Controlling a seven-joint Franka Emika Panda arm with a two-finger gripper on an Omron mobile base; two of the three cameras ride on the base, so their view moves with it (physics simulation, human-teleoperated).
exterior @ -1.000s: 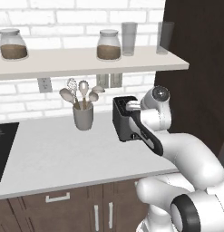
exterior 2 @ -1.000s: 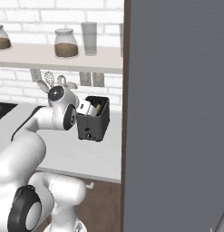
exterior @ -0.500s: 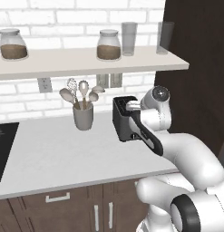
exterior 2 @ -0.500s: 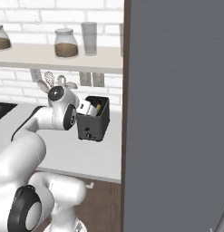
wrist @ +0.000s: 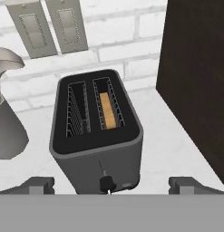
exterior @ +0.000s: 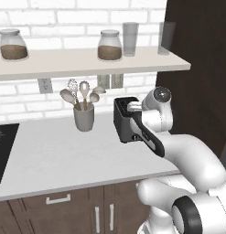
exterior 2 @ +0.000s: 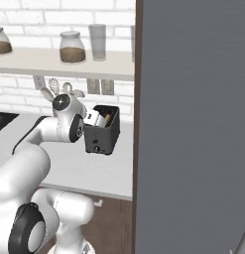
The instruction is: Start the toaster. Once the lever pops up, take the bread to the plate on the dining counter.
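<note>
The dark toaster [wrist: 97,136] stands on the light worktop, seen from above and in front in the hand view, with its small lever knob [wrist: 105,183] low on the near narrow end. A golden slice of bread [wrist: 108,111] sits down in the right slot; the left slot holds nothing. My gripper [wrist: 114,185] is open, one fingertip on each side of the toaster's near end, touching nothing. In the base views the hand hovers in front of the toaster's near end. The plate and the dining counter are out of view.
A grey holder with utensils [exterior: 83,114] stands left of the toaster. A tall dark cabinet [exterior 2: 193,124] walls off the right side. A shelf [exterior: 87,61] with jars and glasses hangs above. Wall outlets [wrist: 45,27] sit behind the toaster. A black cooktop [exterior: 2,151] lies far left.
</note>
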